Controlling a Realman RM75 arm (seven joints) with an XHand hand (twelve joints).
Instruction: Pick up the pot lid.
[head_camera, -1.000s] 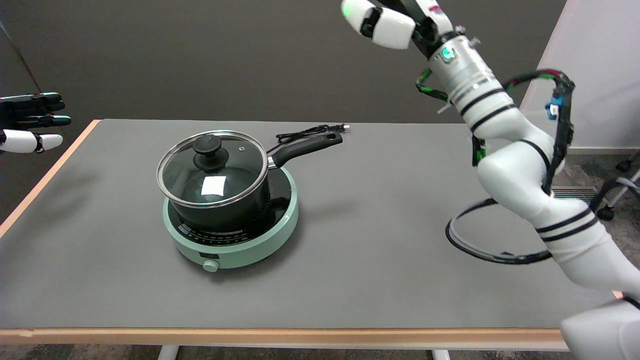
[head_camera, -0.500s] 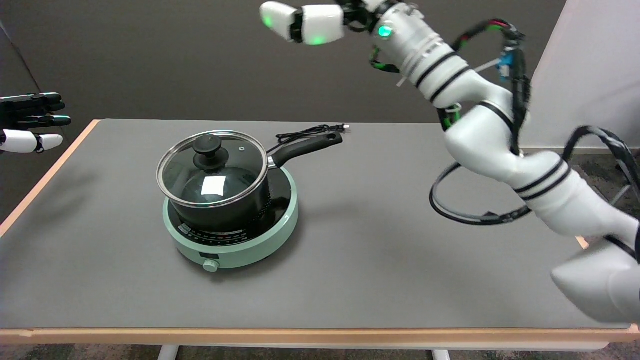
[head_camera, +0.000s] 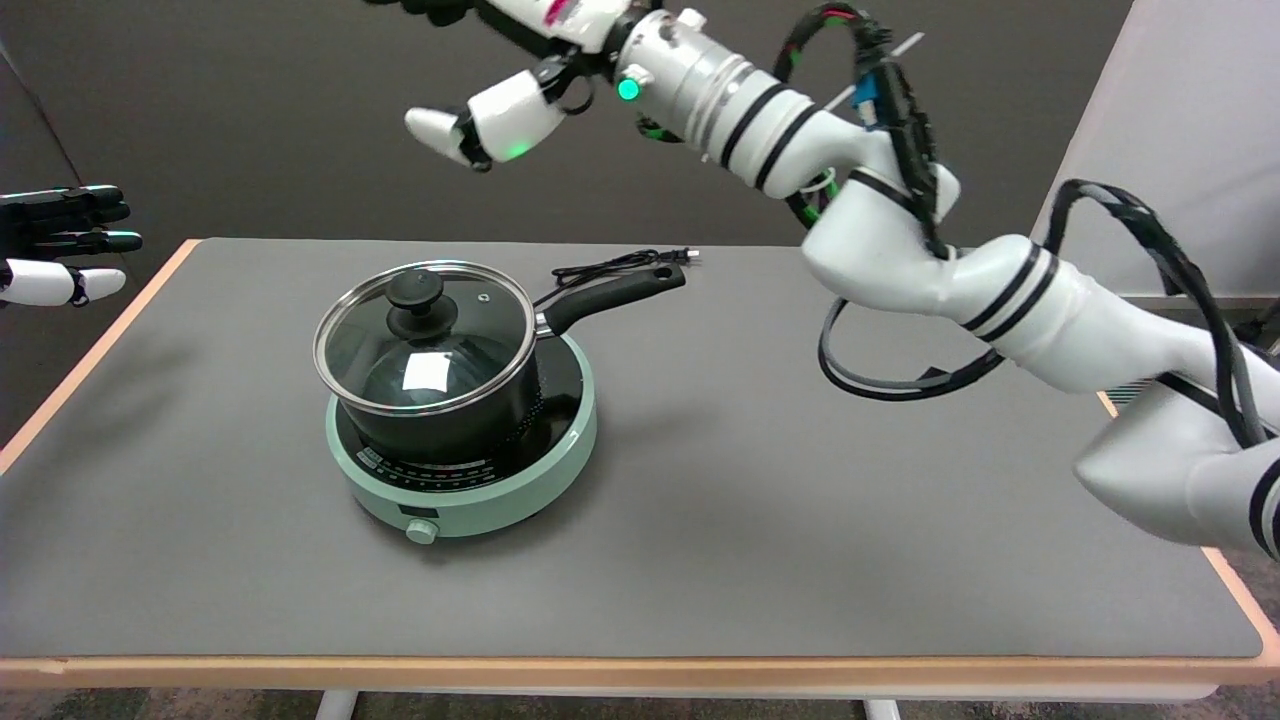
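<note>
A glass pot lid (head_camera: 440, 350) with a steel rim and a black knob (head_camera: 420, 296) sits flat on a black pot (head_camera: 470, 420). The pot's long handle (head_camera: 612, 295) points to the back right. My right hand (head_camera: 515, 100) hangs high in the air above and slightly right of the lid, well clear of the knob. It holds nothing and its thumb is spread away from the other fingers, which are partly cut off by the picture's top edge.
The pot stands on a round mint-green induction cooker (head_camera: 500, 500) left of the table's middle. A black power cord (head_camera: 620, 264) lies behind the handle. The idle left hand (head_camera: 60, 240) hovers at the far left. The grey table (head_camera: 800, 500) has a wooden edge.
My right arm has swung left and a little lower, carrying the hand from the upper right to a spot above the pot. The pot and lid have not moved.
</note>
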